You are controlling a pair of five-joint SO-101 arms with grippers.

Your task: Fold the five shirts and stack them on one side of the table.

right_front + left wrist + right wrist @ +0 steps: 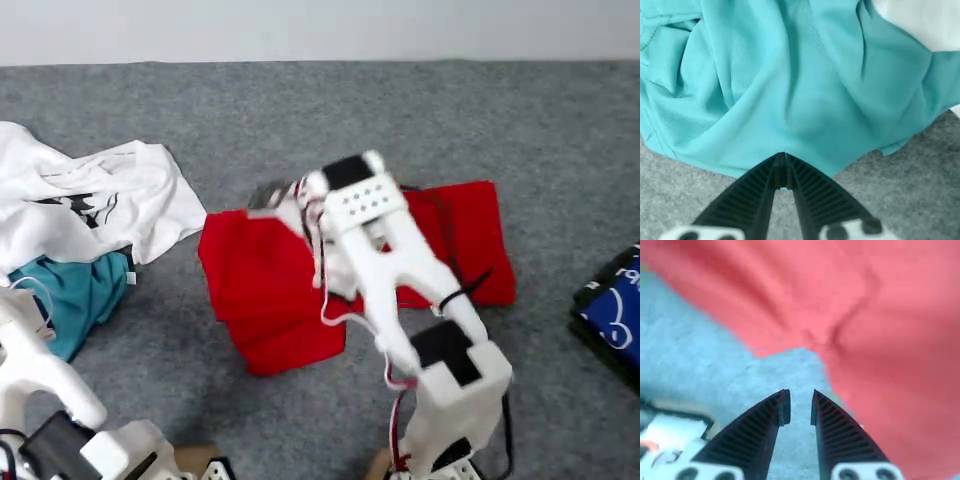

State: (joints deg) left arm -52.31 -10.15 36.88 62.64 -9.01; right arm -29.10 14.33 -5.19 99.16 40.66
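Two grippers logged, and the right one matters for the next move. The right gripper (799, 407) has its jaws a narrow gap apart with nothing between them. It hangs over bare grey felt table top (400, 110), just off the edge of the crumpled red cotton shirt (270, 300). The red cloth lies ahead of the tips and to one side, near but not touching. In the high view this shirt sits mid-table, partly folded. Its long axis runs across the table from side to side, and one flap is doubled toward the near edge. The right arm reaches over it near its middle. Judgement: this arm is much the nearer to the red shirt, so the coming grasp depends on closing the short gap to that hem. The left gripper (782, 160) is closed, its tips meeting at the hem of the rumpled teal mesh shirt (790, 90). I cannot tell whether cloth is pinched. The teal shirt lies at the table's left, half under a white printed shirt (90, 200). A blue and black shirt (615, 310) lies at the right edge, well apart.
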